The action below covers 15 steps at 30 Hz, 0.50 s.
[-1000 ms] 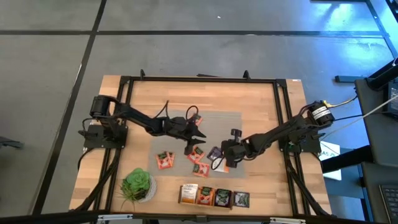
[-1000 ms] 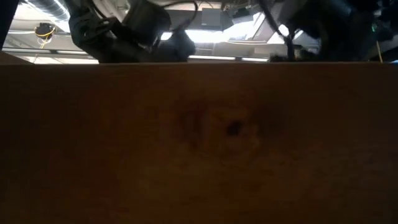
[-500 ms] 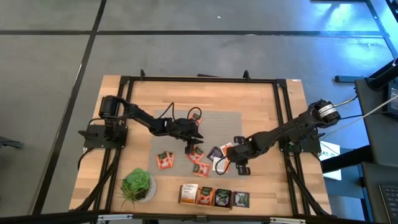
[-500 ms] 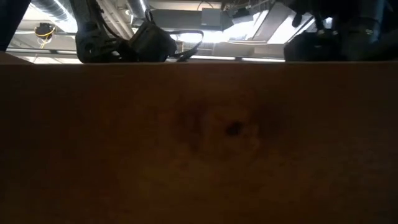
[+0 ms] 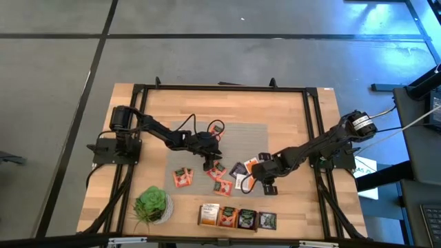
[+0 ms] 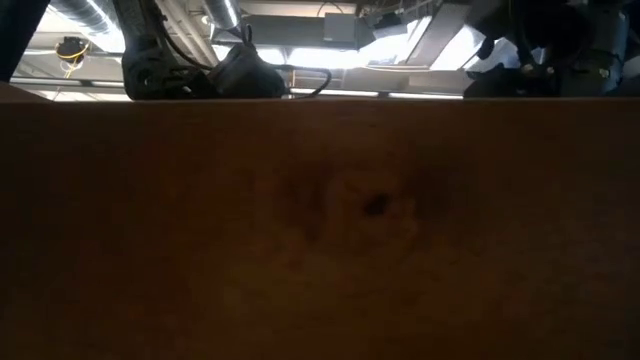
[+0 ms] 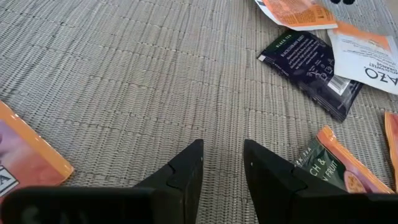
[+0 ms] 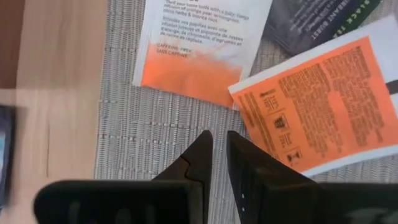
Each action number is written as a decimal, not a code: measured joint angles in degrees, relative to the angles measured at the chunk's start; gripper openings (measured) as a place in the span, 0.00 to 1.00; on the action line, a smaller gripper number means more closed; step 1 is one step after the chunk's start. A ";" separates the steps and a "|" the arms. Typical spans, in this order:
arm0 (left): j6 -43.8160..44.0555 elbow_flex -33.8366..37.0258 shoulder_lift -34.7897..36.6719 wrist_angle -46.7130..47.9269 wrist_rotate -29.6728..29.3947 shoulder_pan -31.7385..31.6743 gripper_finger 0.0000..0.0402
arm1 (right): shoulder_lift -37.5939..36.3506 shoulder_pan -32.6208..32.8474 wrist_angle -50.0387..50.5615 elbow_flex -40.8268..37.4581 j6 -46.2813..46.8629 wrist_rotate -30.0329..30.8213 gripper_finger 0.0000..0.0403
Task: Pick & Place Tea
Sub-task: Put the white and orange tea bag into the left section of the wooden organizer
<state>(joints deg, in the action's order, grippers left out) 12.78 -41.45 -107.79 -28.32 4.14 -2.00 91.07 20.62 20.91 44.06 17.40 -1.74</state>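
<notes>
1. The left gripper's [image 7: 222, 163] two dark fingers are standing parted with only bare grey woven mat [image 7: 124, 81] showing in the gap; they are holding nothing.
2. The right gripper's [image 8: 219, 148] fingers are sitting nearly together, a thin slit between them, over the mat's edge, also empty.
3. The tea is lying loose on the mat: in the left wrist view a black flat square sachet [image 7: 311, 59] is resting well ahead of the fingers and off to one side, an orange-edged green sachet [image 7: 336, 171] is lying just beside one fingertip, and an orange sachet [image 7: 28, 158] is lying off to the other side.
4. Just past the right gripper's tips, an orange printed sachet [image 8: 323, 102] is lying tilted, its corner near the fingers, with a white-and-orange sachet [image 8: 199, 43] beyond.
5. In the high view both arms are reaching toward the same cluster, so crowding is looking like the main risk.
6. A row of tea boxes [image 5: 238, 218] and a green potted plant [image 5: 151, 204] are standing well apart at the table's near edge.
</notes>
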 joint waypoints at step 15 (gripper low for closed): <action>-0.02 -0.04 0.04 0.45 -0.01 0.01 0.28 | 0.00 0.00 -0.66 -0.66 -4.31 10.45 0.13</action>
<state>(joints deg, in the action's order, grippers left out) 12.75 -41.50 -107.74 -27.87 4.13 -1.99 91.07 20.62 20.26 43.40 13.09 8.71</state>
